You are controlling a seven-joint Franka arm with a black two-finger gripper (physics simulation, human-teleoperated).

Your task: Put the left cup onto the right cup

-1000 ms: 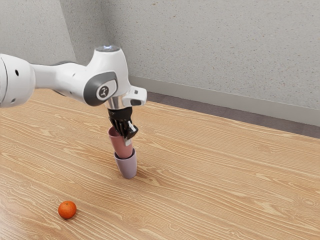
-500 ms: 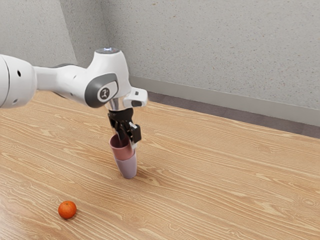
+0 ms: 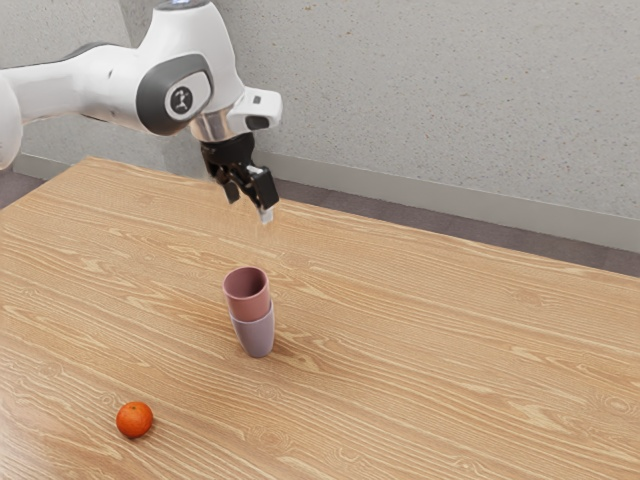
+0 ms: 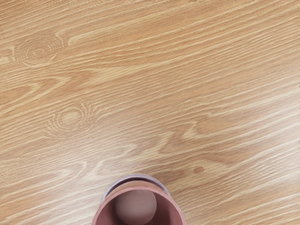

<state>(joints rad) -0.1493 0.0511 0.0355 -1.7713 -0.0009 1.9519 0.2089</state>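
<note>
A dusty pink cup (image 3: 247, 292) stands nested upright inside a lilac cup (image 3: 254, 335) on the wooden table (image 3: 450, 340), near the middle of the exterior view. My gripper (image 3: 250, 194) hangs well above the stack and a little toward the back wall, open, with nothing between its fingers. From above, the wrist view looks down into the pink cup (image 4: 137, 208), with the lilac cup's rim (image 4: 136, 178) showing just behind it.
A small orange (image 3: 134, 419) lies on the table toward the exterior view's lower left, apart from the cups. Bare wood surrounds the stack on all sides. A grey wall runs along the table's far side.
My gripper let go of the pink cup, which now sits deeper in the lilac cup, and the hand rose well above the stack.
</note>
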